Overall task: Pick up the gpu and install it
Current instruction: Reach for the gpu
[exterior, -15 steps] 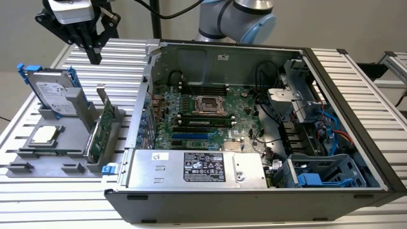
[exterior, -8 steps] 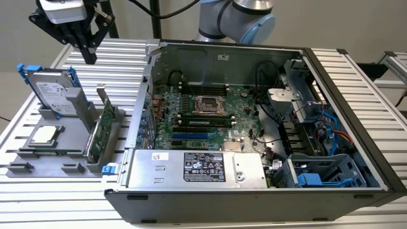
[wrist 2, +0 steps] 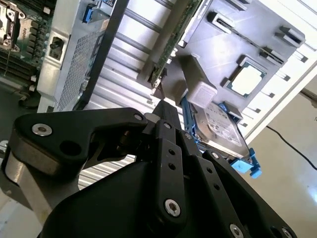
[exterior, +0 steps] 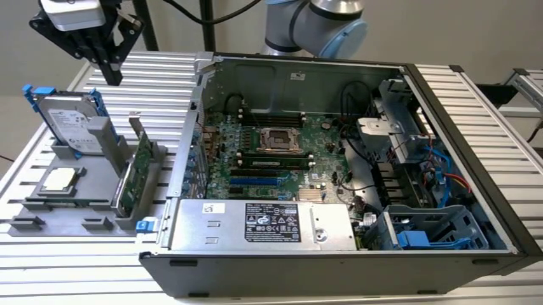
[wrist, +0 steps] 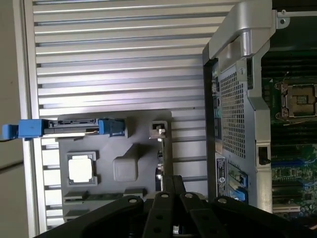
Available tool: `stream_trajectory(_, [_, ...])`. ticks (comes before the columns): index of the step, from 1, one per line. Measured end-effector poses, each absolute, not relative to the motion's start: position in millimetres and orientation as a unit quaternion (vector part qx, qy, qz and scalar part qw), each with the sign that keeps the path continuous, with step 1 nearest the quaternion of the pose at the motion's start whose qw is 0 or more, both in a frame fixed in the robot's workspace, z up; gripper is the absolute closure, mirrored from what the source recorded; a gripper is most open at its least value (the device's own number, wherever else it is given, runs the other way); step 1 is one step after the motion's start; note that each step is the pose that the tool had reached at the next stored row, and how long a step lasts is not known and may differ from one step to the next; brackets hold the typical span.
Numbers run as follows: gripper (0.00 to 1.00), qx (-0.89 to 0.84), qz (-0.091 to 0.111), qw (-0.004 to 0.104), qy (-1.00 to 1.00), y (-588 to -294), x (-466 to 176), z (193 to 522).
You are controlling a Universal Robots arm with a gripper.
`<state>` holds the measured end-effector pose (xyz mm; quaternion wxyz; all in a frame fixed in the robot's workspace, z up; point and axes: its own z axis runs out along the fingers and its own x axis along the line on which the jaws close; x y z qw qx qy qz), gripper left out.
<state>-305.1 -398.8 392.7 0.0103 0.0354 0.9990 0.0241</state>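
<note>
We find the black two-fingered gripper [exterior: 113, 75] poised above the grey plastic parts rack [exterior: 93, 187], fingers pressed together and empty, while the flat green-boarded gpu [exterior: 135, 168] stands on edge in its slot, upright for grasping, beside the open black computer case [exterior: 288, 79].

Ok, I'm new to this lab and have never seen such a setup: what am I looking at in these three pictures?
The exterior view shows a robot arm behind an opened computer case. Its gripper hangs above a grey holder on the slatted table, fingers shut, holding nothing. The holder carries the gpu standing on edge, a hard drive in a blue frame and a small CPU chip. Both wrist views come from cameras on the arm, looking past the fingers at those same parts.
</note>
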Motion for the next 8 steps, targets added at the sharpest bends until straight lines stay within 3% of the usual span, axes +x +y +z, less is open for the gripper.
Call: stream_trajectory(8, [1.00,0.035,0.024,0.010,0.999,-400.7,-312.5,392.8])
